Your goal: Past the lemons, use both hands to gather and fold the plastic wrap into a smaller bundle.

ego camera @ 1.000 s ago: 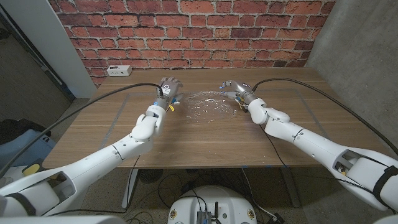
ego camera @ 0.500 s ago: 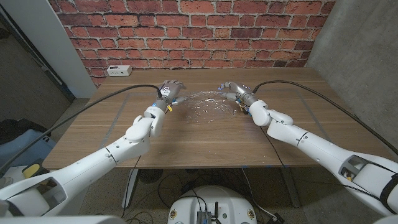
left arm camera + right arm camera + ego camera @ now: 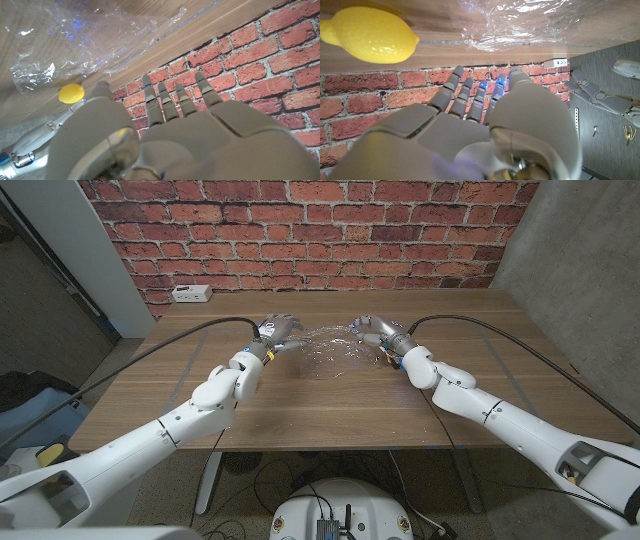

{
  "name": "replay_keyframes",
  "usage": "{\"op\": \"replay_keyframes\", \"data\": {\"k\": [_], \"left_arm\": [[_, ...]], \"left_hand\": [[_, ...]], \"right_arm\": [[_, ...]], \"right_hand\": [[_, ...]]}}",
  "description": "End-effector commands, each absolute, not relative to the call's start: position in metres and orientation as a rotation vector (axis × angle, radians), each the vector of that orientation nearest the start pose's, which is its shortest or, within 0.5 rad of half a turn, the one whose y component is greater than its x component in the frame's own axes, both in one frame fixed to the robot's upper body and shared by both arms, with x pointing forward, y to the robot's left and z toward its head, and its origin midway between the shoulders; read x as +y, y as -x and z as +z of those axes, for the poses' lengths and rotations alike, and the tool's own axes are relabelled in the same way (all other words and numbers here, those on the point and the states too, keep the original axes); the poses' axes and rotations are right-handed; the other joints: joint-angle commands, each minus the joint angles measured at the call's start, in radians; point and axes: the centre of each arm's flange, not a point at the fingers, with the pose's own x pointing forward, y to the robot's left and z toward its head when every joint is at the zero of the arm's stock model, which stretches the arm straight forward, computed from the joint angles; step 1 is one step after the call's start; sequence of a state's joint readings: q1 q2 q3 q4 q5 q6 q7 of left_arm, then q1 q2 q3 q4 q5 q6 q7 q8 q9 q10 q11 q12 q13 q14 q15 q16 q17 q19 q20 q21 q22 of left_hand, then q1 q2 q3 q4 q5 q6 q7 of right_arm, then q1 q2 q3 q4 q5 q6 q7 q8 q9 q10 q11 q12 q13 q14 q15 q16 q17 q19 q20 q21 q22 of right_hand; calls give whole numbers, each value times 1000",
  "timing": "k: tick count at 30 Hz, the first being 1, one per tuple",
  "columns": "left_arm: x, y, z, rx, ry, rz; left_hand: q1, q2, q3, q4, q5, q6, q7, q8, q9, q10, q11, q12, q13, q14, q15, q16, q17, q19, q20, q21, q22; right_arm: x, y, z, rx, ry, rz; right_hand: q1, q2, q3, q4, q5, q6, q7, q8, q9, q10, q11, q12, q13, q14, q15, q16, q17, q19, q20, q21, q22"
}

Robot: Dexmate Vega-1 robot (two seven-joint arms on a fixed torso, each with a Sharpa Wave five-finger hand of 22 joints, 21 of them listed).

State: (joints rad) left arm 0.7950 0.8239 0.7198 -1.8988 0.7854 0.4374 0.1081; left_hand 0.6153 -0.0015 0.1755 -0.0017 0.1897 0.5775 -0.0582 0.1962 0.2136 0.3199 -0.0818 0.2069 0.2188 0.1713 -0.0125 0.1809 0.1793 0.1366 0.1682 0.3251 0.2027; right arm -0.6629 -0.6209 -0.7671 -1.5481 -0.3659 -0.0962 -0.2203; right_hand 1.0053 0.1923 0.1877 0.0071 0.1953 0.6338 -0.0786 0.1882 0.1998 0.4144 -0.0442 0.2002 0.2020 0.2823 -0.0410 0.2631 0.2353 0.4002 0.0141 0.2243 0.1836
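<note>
Item: wrap [image 3: 328, 352]. A clear, crinkled sheet on the counter [image 3: 330, 405], toward the far edge and about midway between the side edges. Its long axis runs side to side, from one of my hands to the other. It also shows in the left wrist view [image 3: 75, 45] and the right wrist view [image 3: 520, 25].

Item: lemon [image 3: 370, 34]. One seen, yellow, on the counter near the wrap on my right hand's side; it appears small in the left wrist view [image 3: 71, 93]. In the head view it is hidden behind my right hand.

Item: left hand [image 3: 276, 332]. At the wrap's left end, fingers [image 3: 175, 97] partly bent, gripping nothing. I cannot tell whether it touches the sheet.

Item: right hand [image 3: 372, 328]. At the wrap's right end, fingers [image 3: 470, 95] half curled, slightly apart, nothing held. Contact with the sheet also unclear.

Relation for the next move: the wrap lies between my two hands, each about equally near its own end. My judgement is that both hands should sweep inward along the long axis to bunch it.
</note>
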Motion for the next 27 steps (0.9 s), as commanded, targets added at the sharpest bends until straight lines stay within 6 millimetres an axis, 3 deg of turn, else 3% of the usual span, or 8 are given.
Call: {"op": "replay_keyframes", "data": {"k": [1, 3, 6, 9, 12, 15, 20, 27], "left_arm": [[194, -564, 8, -663, -1650, 171], [193, -562, 7, -659, -1664, 170], [192, -560, 6, -652, -1689, 169], [191, -558, 4, -644, -1709, 169], [190, -555, 3, -635, -1719, 168], [189, -553, 1, -620, -1730, 157], [188, -552, -3, -600, -1745, 136], [186, -549, -6, -584, -1776, 129]], "left_hand": [[0, -20, -11, -2, 10, 16, 6, 6, -3, -8, -1, 1, 2, -12, 2, 0, 2, -18, 10, -9, 0], [0, -25, -14, -4, 12, 19, 7, 6, -4, -10, -3, 0, 2, -14, 4, 0, 2, -19, 10, -10, 0], [2, -35, -18, -9, 16, 16, 5, 4, -7, -19, -5, -2, 1, -18, 7, -1, 2, -22, 11, -12, 0], [13, -54, -25, -22, 26, -2, -18, -5, -13, -37, -10, -5, -1, -28, 9, 0, 1, -23, 11, -16, -2], [20, -64, -29, -29, 32, -18, -22, -10, -16, -48, -12, -7, -3, -35, 12, -1, 1, -26, 12, -19, -3], [30, -80, -38, -39, 44, -47, 30, -17, -21, -56, -12, -5, -5, -42, 13, 1, 1, -30, 12, -25, -3], [31, -88, -44, -42, 50, -23, 54, -6, -23, -53, -12, -1, -6, -47, 13, 1, 1, -33, 10, -28, -3], [37, -92, -47, -46, 55, -14, 39, -3, -25, -54, -14, 0, -7, -49, 15, 2, 1, -32, 11, -30, -4]], "right_arm": [[-153, -623, -11, -719, 1137, 60], [-151, -622, -11, -727, 1139, 64], [-147, -619, -12, -738, 1155, 65], [-145, -618, -13, -736, 1156, 80], [-142, -616, -14, -733, 1157, 93], [-141, -616, -16, -725, 1156, 104], [-141, -614, -19, -723, 1148, 110], [-140, -612, -22, -718, 1124, 125]], "right_hand": [[-8, 0, 9, 3, -5, 2, 3, 1, 1, 4, 4, 3, 5, 11, -72, 1, 0, -1, 6, 1, 3], [-9, 0, 11, 3, -5, 2, 4, 1, 1, 5, 4, 3, 5, 11, -72, 1, 0, -1, 6, 2, 3], [-6, -9, 27, -3, -3, 3, 5, 4, -1, 7, 3, 4, 5, 14, -69, -6, -4, 0, -47, 1, 3], [-8, -12, 32, -5, -4, 5, 6, 5, -1, 10, 4, 5, 5, 11, -73, -11, -6, -3, -69, 0, 2], [-11, -14, 33, -4, -5, 4, 5, 4, -1, 8, 3, 5, 5, 9, -72, -13, -7, -4, -68, -1, 2], [-15, -15, 33, -2, -5, 0, 5, 3, -2, 4, 4, 3, 5, 6, -70, -15, -7, -7, -66, -2, 2], [-22, -14, 35, 1, -6, -4, 3, 2, -2, 3, 3, 3, 4, 3, -69, -17, -7, -11, -57, -3, 2], [-30, -15, 38, 4, -7, -6, 3, 2, -3, 0, 5, 2, 4, 4, -67, -19, -8, -13, -43, -4, 2]]}}
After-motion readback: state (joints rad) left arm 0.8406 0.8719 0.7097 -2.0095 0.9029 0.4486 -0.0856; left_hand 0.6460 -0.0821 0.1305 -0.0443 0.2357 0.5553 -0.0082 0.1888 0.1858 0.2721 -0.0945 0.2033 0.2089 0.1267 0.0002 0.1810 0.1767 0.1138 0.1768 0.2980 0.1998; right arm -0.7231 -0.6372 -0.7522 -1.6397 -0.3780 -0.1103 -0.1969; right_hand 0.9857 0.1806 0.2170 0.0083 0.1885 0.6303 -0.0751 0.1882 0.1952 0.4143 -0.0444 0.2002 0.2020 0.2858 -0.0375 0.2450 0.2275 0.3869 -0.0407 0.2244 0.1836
